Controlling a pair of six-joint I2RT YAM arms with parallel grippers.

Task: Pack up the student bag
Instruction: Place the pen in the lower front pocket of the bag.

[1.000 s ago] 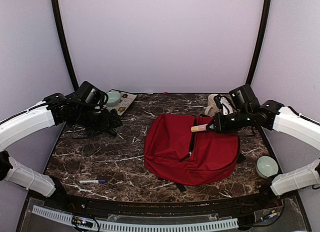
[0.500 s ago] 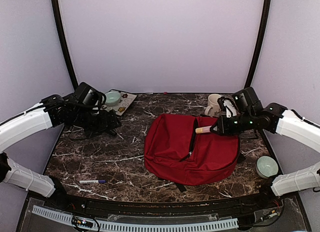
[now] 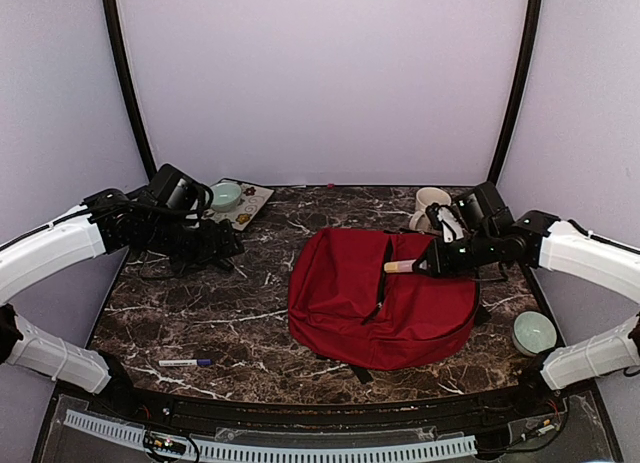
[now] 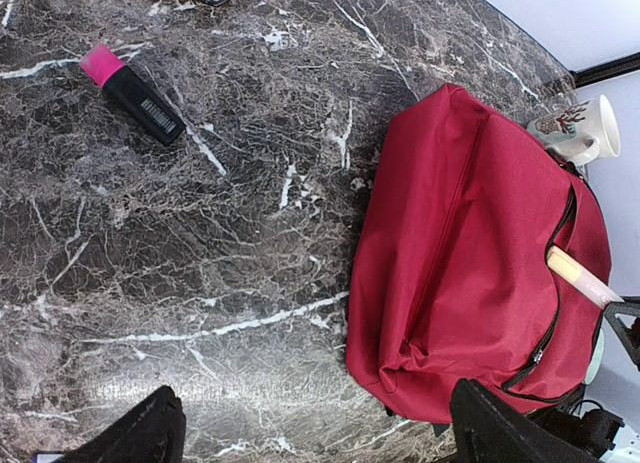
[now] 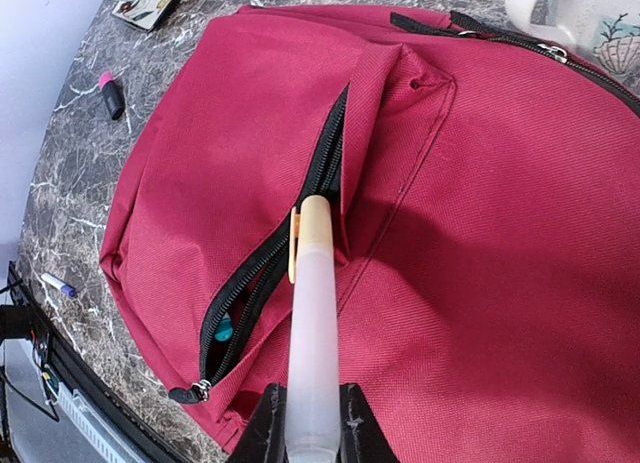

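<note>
Pale cream-capped pen [image 5: 313,323] at red fabric backpack [image 3: 420,318] zip.
R fingers [image 5: 266,429] grip it; L fingers [image 4: 500,428] wide, far left.

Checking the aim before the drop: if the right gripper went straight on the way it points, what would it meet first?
Most likely the open dark zipper slit of the soft red fabric backpack; the pale yellow-capped marker in the right gripper points at that gap, though depth is unclear.
</note>
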